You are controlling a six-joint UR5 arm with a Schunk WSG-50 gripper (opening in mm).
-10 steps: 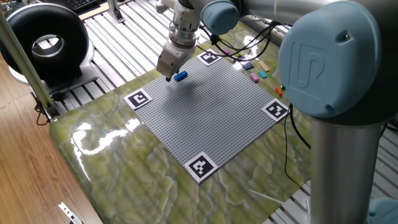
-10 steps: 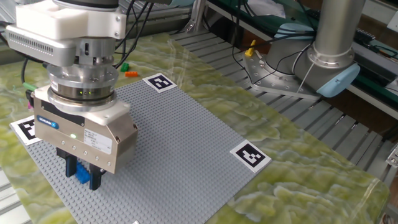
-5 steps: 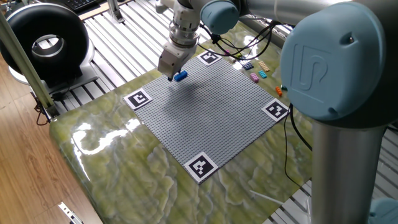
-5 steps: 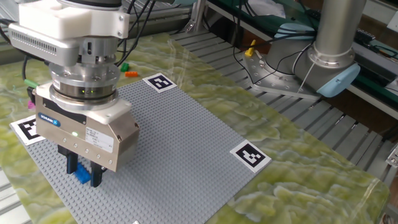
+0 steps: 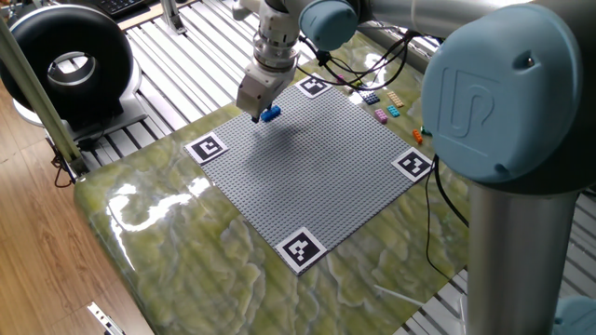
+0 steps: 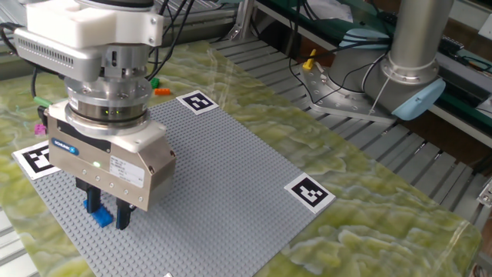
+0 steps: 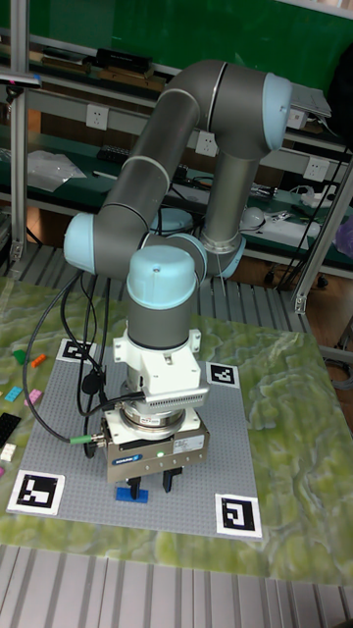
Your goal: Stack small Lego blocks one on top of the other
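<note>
Blue Lego block (image 6: 101, 218) sits on the grey baseplate (image 6: 231, 185); gripper (image 6: 108, 215), fingers spread and empty, has not risen since a second ago — placed, next block needed.

A big grey bumpy baseplate (image 5: 317, 167) lies flat on the worktop (image 5: 186, 251), which looks like shiny green and yellow marble. A black-and-white marker tag sits at each corner of the plate: one at the near corner (image 5: 302, 249), one at the left corner (image 5: 207, 148), one at the right corner (image 5: 413, 164) and one at the far corner (image 5: 312, 87). Past the worktop's left edge there are metal rails with grooves, and a round black ring (image 5: 65, 63) sits on them. Black cables (image 5: 372, 65) run over the far side of the worktop. The floor (image 5: 37, 261) is brown wood.
</note>
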